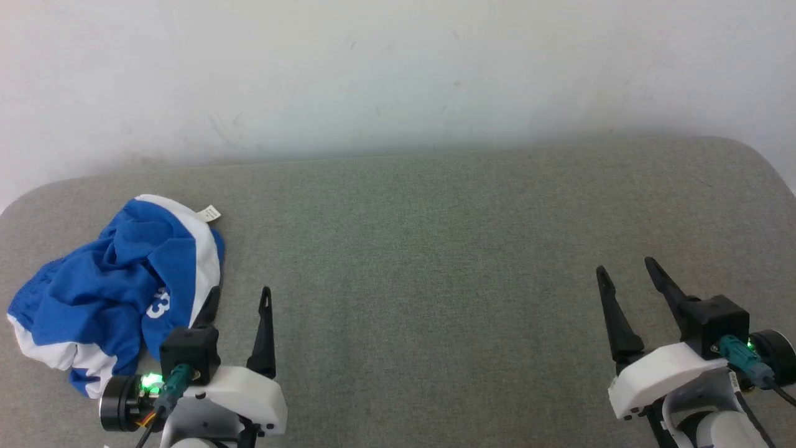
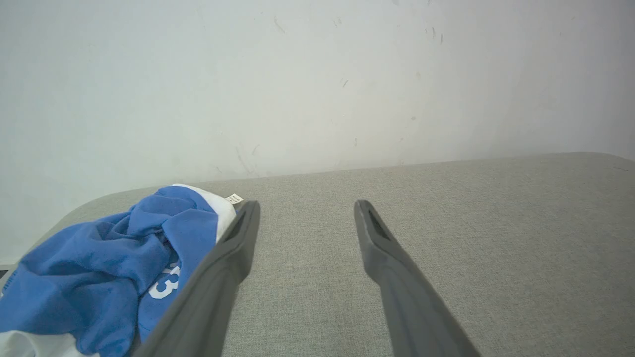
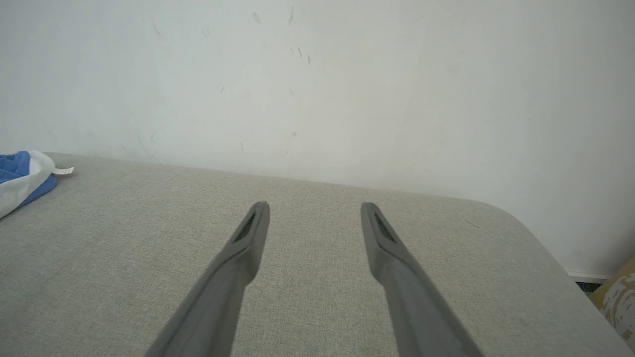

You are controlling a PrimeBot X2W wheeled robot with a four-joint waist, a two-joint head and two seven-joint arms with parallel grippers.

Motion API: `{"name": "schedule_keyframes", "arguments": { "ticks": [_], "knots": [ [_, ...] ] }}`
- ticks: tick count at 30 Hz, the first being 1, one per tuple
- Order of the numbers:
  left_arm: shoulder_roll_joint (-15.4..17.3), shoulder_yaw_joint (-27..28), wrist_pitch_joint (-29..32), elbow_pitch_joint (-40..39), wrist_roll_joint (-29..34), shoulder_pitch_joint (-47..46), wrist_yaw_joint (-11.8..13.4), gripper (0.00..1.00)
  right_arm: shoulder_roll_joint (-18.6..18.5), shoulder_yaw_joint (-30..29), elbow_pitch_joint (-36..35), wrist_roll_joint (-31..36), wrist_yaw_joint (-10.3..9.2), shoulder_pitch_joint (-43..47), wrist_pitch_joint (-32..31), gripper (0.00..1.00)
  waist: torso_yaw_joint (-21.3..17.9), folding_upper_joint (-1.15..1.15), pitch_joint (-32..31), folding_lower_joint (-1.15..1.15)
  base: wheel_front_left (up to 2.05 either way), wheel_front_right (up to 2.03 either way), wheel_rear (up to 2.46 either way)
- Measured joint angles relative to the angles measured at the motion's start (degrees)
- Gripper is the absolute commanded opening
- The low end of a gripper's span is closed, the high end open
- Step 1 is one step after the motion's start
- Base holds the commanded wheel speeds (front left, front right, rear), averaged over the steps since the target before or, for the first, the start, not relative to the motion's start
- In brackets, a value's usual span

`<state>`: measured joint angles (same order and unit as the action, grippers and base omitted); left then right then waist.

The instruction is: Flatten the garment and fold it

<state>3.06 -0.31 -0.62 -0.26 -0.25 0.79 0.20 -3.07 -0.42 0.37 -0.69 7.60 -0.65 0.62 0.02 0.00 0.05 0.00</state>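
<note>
Nearest the lens: left gripper (image 1: 239,298) at lower left, jaws spread wide, nothing between them. At lower right, right gripper (image 1: 625,266), likewise spread and empty, well apart from the cloth. Checked in both wrist views: bare grey covering in each gap.

Shorts (image 1: 118,280) at far left of the surface (image 1: 435,249), near its rounded back corner. Bright blue, white side stripe, part of a white number showing, small white tag (image 1: 210,213) sticking out at the far edge. Crumpled in a loose heap, folds over folds, legs and waistband not told apart. Outer finger of left gripper just beside the white stripe; touching or not, hard to say from this angle.

Progress, as judged: nothing done yet. No flattening, no fold. Left to do: take hold of the heap, draw it toward the middle, spread it flat, smooth it, then fold.

Surface: grey-green woven covering, rounded corners, plenty of room in the middle and at right. Behind: pale wall (image 1: 398,74), scuffed and marked. Past the right corner in the right wrist view, something brownish (image 3: 617,297), possibly cardboard.
</note>
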Motion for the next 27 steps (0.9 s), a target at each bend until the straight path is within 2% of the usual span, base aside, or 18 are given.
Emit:
{"name": "schedule_keyframes", "arguments": {
  "ticks": [27],
  "knots": [
    [0.0, 0.0, -3.1, -0.9, -1.3, 0.7, -0.1, 1.00, 0.0, -2.8, 0.0, -1.5, 0.00, 0.5, 3.1, 1.00, 0.5, 0.00, 0.5, 0.00, 0.00, 0.00, 0.00]
  ]
}}
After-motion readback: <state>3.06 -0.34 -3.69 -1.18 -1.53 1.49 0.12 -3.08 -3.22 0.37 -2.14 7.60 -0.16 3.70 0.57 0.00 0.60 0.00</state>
